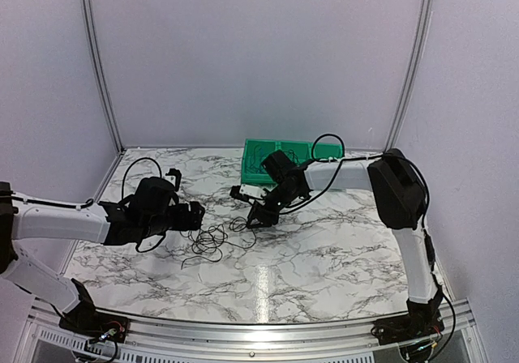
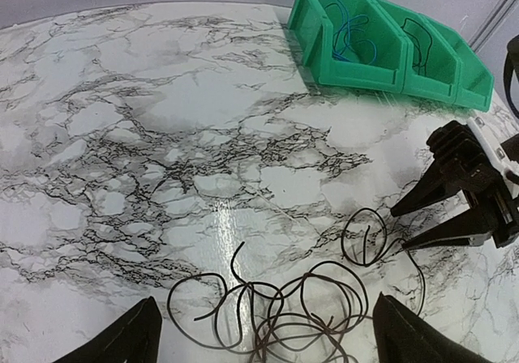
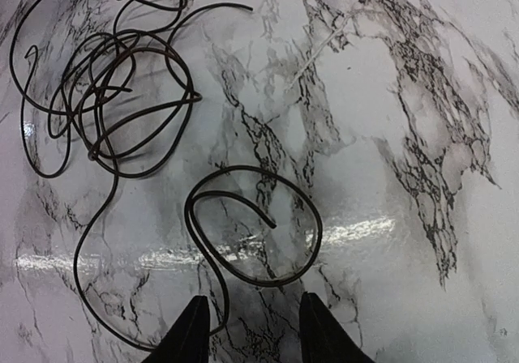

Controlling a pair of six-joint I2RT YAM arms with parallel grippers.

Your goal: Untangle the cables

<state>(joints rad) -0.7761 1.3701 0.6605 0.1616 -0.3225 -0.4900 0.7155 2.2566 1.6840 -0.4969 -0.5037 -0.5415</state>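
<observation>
The cables (image 1: 212,239) lie as a loose tangle of thin dark wire on the marble table (image 1: 324,249), between the two grippers. My left gripper (image 1: 195,215) is open wide, and in the left wrist view the left gripper (image 2: 268,351) has the tangle (image 2: 276,318) low between its fingers without touching it. My right gripper (image 1: 258,217) is open just above the table. In the right wrist view the right gripper (image 3: 253,330) sits just short of a small end loop (image 3: 316,227). One strand (image 3: 217,278) runs between the fingers, close to the left one. The main tangle (image 3: 105,79) lies at the upper left.
Green bins (image 1: 284,156) stand in a row at the back behind the right arm. One bin (image 2: 349,43) holds a blue wire and another bin (image 2: 418,39) a black one. The side wall is close on the left.
</observation>
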